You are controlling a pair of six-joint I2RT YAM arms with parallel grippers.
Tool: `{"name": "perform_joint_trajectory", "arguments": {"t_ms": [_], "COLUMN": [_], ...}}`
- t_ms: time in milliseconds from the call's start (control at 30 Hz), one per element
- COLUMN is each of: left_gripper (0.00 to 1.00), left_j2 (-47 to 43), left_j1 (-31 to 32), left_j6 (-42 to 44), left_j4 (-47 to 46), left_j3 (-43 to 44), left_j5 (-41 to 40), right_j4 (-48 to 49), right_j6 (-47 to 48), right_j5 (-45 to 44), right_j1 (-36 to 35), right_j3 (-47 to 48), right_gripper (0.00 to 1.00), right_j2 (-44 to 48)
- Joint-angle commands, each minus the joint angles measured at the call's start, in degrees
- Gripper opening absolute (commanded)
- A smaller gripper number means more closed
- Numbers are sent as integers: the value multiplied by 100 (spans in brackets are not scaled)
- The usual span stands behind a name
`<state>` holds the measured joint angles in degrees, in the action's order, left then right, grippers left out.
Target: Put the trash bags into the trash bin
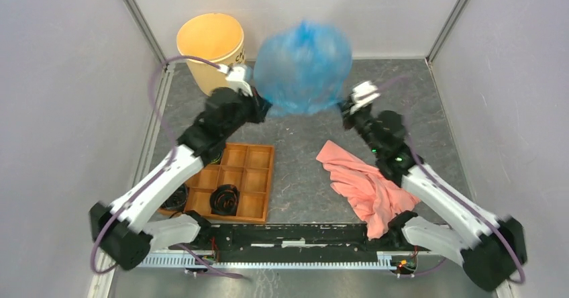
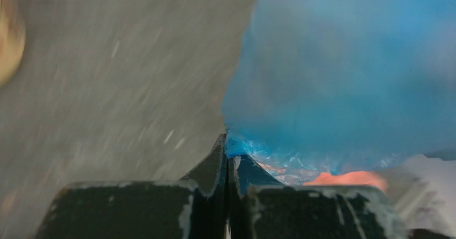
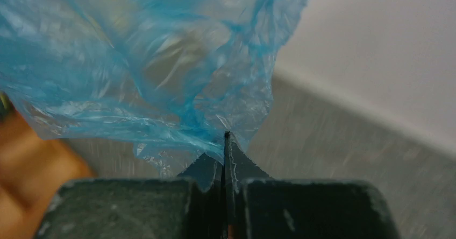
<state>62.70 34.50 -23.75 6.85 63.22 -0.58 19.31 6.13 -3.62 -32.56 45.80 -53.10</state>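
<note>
Light-blue film: trash bag [image 1: 303, 66], billowed, held up just right of the trash bin [image 1: 204, 70], not in it. Left gripper [image 2: 228, 148] and right gripper [image 3: 226, 142] are each clamped on an opposite lower edge. I judge this holds it spread for carrying over.

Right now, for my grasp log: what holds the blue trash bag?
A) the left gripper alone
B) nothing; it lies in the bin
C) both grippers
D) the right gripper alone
C: the left gripper and the right gripper are each shut on the film of the trash bag, which is spread between them beside the trash bin.
</note>
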Motion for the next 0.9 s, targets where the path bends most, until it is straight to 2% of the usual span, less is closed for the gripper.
{"name": "perform_joint_trajectory", "arguments": {"t_ms": [0, 100, 200, 267, 333, 400, 467, 667, 767, 867], "left_gripper": [2, 2, 2, 2, 2, 2, 2, 2, 2, 2], "left_j2": [587, 587, 805, 937, 882, 652, 414, -235, -231, -240], "left_j1": [-72, -68, -69, -70, -67, -70, -71, -75, -72, -70], "left_j6": [30, 365, 827, 1122, 1328, 1428, 1512, 1573, 1522, 1484], "left_j4": [1073, 1079, 1594, 1955, 1936, 1726, 1662, 1653, 1937, 1959], "left_j3": [-682, -39, 1512, 2689, 3355, 3338, 3032, 1635, 1424, 1417], "left_j5": [-804, -391, -151, 342, 769, 832, 631, -390, -466, -140], "right_j4": [-568, -1064, -1902, -2477, -2708, -2545, -2261, -1853, -2463, -2608], "right_j6": [-593, -510, -184, 14, 72, 53, -1, 158, 239, 237], "right_j5": [344, 451, 458, 639, 806, 873, 758, -565, -644, -308], "right_j1": [16, 6, 2, 5, 1, 3, 10, 1, 5, 4], "right_j3": [-633, 167, 1668, 2722, 3435, 3449, 3007, 1489, 1705, 1937], "right_gripper": [1, 1, 1, 1, 1, 1, 1, 1, 1, 1], "right_j2": [-781, -1009, -1235, -1338, -1311, -1065, -701, -110, -318, -352]}}
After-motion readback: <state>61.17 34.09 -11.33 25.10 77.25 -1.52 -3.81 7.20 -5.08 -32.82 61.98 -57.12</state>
